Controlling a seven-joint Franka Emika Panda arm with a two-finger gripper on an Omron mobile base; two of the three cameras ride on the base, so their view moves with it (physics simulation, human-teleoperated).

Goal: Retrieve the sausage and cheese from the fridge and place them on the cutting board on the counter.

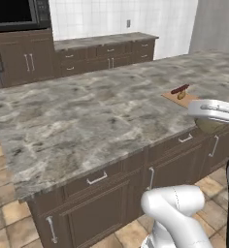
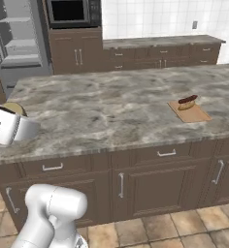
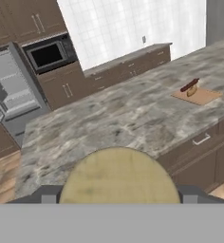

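Observation:
A round tan cheese (image 3: pixel 118 175) sits between my gripper's (image 3: pixel 118 198) two dark fingertips, and the gripper is shut on it. From the left base view the gripper (image 1: pixel 209 120) hangs at the near edge of the counter (image 1: pixel 87 111), short of the cutting board (image 1: pixel 180 98), with the cheese (image 1: pixel 208 127) under the hand. On the board (image 2: pixel 191 112) lies the dark red sausage (image 2: pixel 188 100), also seen as sausage (image 1: pixel 180 89) and sausage (image 3: pixel 190 85), with a small tan bit beside it. The fridge (image 2: pixel 17 34) stands open at the far left, pale shelves showing.
A black microwave (image 2: pixel 70 10) sits above dark cabinets on the back wall, with a second counter run (image 2: pixel 160 41) beside it. The island's drawers and doors (image 2: pixel 165 153) face me. Tiled floor lies below.

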